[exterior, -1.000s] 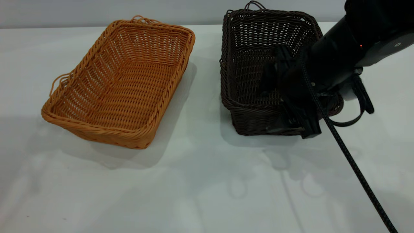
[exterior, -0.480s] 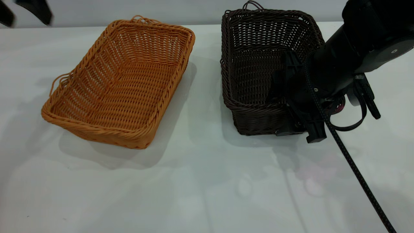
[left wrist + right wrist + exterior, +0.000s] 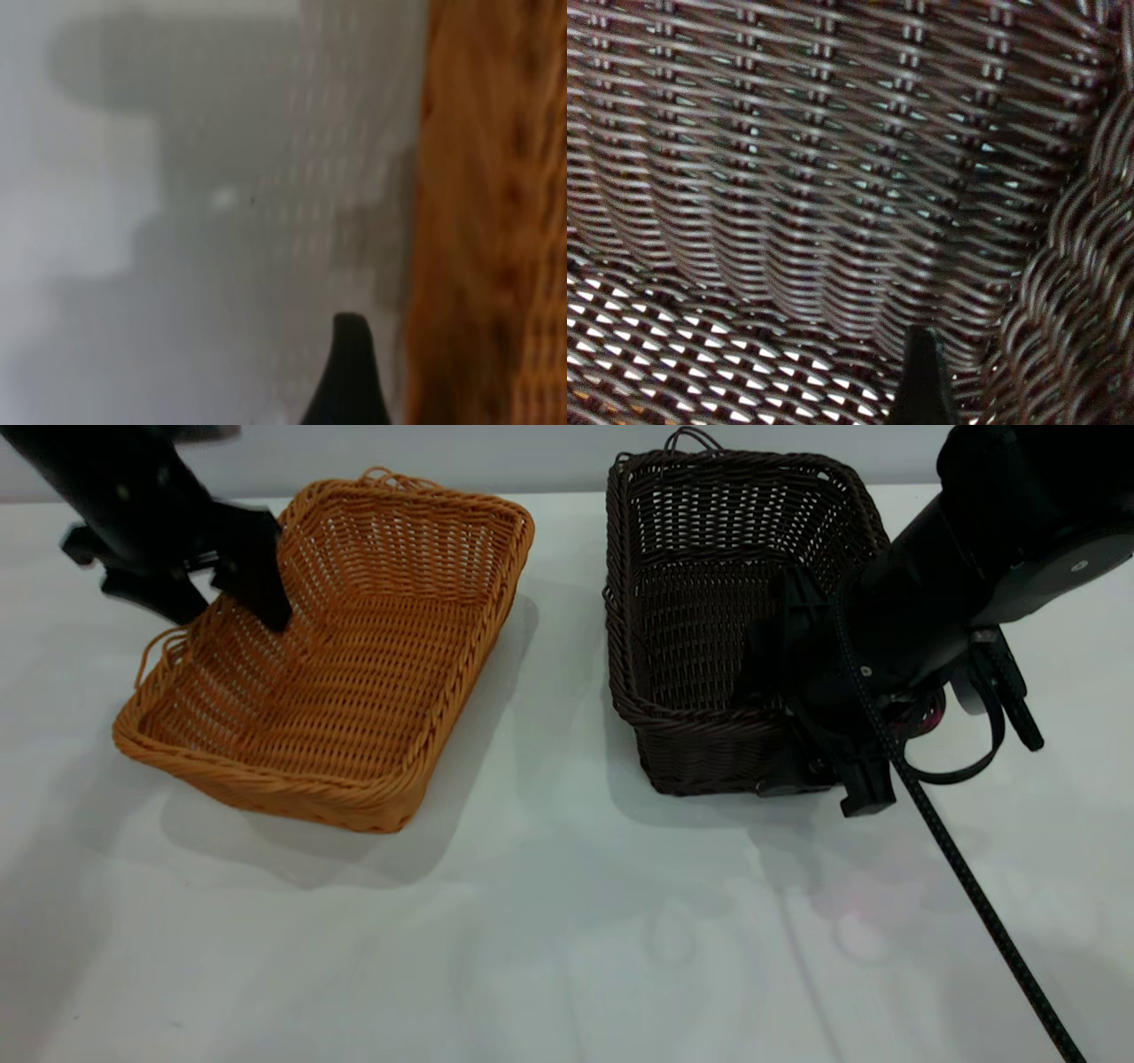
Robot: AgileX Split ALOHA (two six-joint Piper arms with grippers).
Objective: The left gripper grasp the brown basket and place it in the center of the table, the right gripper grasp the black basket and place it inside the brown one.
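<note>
The brown basket [image 3: 354,664] sits on the left half of the table [image 3: 567,921], and the black basket [image 3: 700,584] sits on the right half. My left gripper [image 3: 226,607] is open and straddles the brown basket's far-left long rim, one finger inside and one outside. The left wrist view shows one fingertip [image 3: 350,372] over the table beside the orange wicker [image 3: 496,221]. My right gripper [image 3: 811,744] is open astride the black basket's near right corner. In the right wrist view one fingertip [image 3: 923,381] is inside the dark weave [image 3: 788,177], short of the rim.
A thin black cable [image 3: 974,903] runs from the right arm down to the lower right. Bare tabletop lies between the two baskets and across the whole front. A pale wall [image 3: 532,452] bounds the far edge.
The left arm has come in from the upper left and lowered onto the brown basket's rim. The right gripper shifted slightly right along the black basket's corner, then held still.
</note>
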